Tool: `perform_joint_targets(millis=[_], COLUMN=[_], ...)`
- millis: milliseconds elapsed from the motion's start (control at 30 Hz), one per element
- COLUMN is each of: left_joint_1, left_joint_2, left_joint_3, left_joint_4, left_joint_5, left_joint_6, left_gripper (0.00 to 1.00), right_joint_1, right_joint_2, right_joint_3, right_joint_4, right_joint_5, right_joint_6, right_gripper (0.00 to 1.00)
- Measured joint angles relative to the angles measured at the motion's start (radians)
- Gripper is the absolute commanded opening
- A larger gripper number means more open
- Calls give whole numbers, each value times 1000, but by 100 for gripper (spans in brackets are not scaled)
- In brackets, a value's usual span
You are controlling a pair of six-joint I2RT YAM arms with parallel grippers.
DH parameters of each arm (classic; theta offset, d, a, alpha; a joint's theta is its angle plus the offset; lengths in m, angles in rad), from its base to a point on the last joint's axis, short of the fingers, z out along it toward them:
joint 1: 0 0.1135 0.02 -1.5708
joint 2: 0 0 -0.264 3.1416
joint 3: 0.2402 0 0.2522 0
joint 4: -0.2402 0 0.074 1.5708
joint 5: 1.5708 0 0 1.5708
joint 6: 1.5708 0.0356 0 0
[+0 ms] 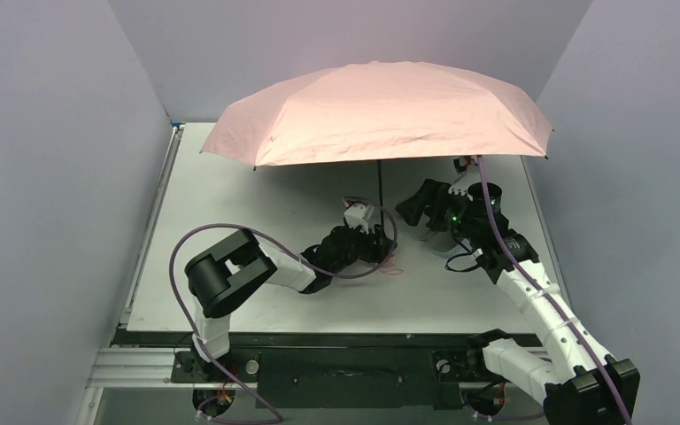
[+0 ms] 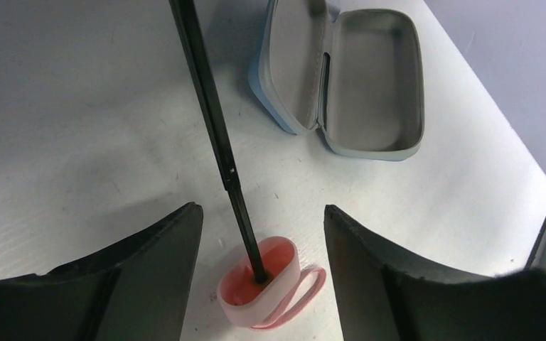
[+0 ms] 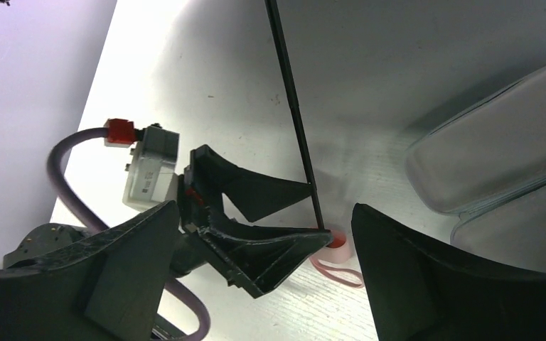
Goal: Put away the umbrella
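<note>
Where grey walls (image 1: pixel 53 177) flank, white table (image 1: pixel 230 195) (specked), open umbrella (image 1: pixel 381 111)

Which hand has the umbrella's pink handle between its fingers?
The left hand, open, flanks the small pink handle of the opened salmon-pink fabric umbrella; the right hand hovers beside it, open.

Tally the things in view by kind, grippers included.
Umbrella: 1 (pink, canopy open, handle on the table)
Case: 1 (light blue, lying open)
Grippers: 2 (left gripper, right gripper, both open)
Total: 4
</note>
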Motion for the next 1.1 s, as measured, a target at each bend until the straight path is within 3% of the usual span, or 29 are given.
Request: perform_joint_targets(millis=[133,367,600,833,1100], left_joint_1=[-6,-11,-22,-81,-257], left_joint_2=[47,111,55,-211,-447], left_joint_3=[31,73,21,-141,-238], left_joint_4=[6,20,14,-19,-84], left_joint_5=[0,9,24,10,-8], left_joint_6=[-7,-21,-74,-152,-206], left_gripper=[47,1,0,0,0], right_joint_1=[2,7,8,20,42], right_joint_2=[0,0,26,30,31], right_joint_3=[-2,-17,-17,-10,-1], right_joint_4=[0,-3,-24,-43,58], right_joint_5=[-9,-14,-14,-15,-108], right_joint_6=[1,6,29,58,129], right_gripper=[85,89,91,91,91])
